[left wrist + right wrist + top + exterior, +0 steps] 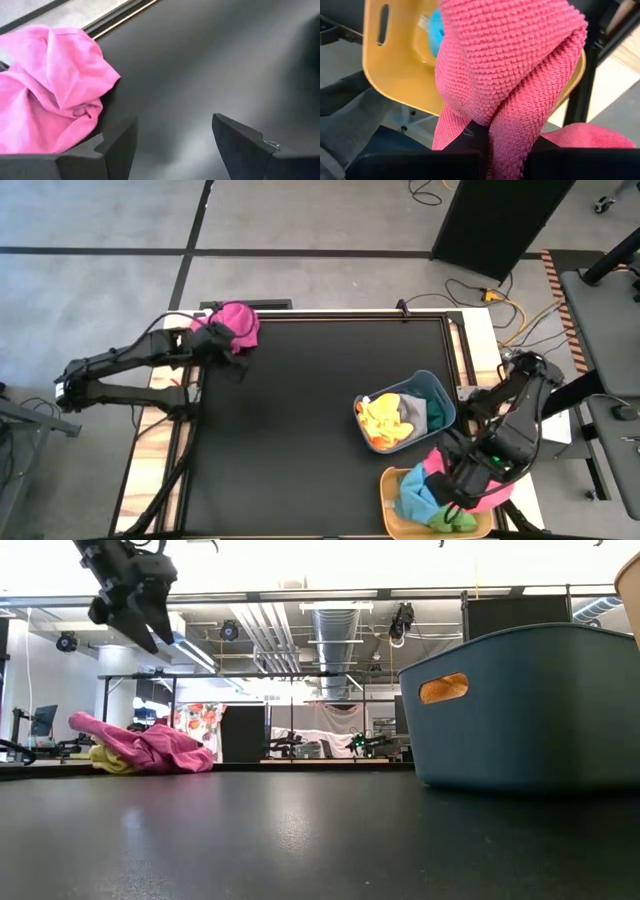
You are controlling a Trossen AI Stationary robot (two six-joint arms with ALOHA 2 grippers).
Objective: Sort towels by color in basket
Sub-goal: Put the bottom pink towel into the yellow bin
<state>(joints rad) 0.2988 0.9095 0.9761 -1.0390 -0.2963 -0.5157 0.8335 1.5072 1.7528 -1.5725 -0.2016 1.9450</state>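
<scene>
Right gripper (487,145) is pinching a pink towel (510,65) right over the yellow basket (400,75), while the left gripper (172,145) hangs spread beside the magenta towel (50,90).

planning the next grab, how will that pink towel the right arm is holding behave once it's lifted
The pink towel will probably hang floppy: it drapes in folds from the right end effector. Its nubbly knit should grip well, so slipping seems unlikely. It looks light, and may drag on the yellow basket rim.
</scene>
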